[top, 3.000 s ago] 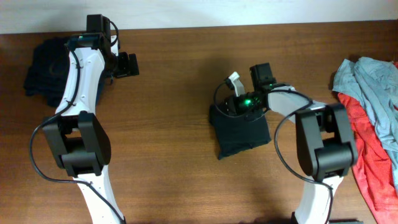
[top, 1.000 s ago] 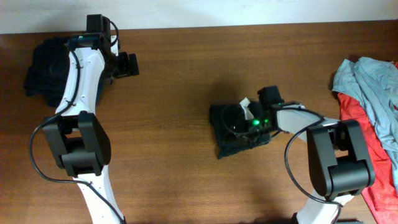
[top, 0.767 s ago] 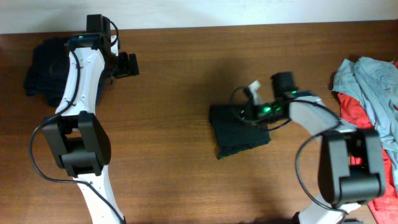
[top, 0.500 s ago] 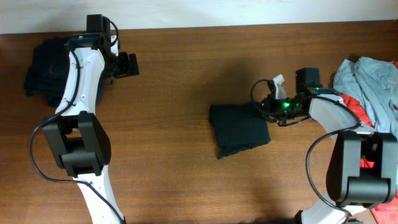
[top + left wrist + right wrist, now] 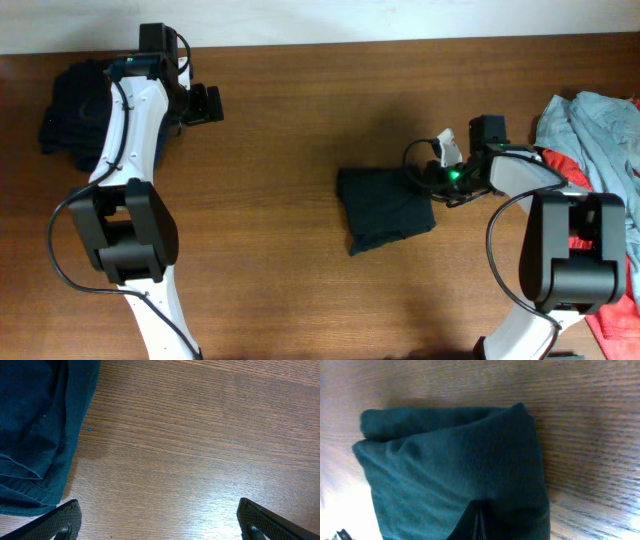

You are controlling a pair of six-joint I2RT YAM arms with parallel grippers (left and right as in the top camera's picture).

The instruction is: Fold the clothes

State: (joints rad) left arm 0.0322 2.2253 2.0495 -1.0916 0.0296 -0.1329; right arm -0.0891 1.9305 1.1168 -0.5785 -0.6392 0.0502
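Big reddish-brown wooden table (image 5: 280, 280) w/ fine straight grain fills nearly the whole overhead view, matte top running edge to edge. Along the far side a narrow pale off-white strip (image 5: 420, 20), wall or floor beyond, can't tell which, meets the table's back edge at a slight slant. Light's soft & even from above, only faint blurry shadows on the wood; a washed-out bright patch (image 5: 335, 507) shows lower left in the right wrist view, and a tiny dark speck (image 5: 89, 430) sits on the grain in the left wrist view.
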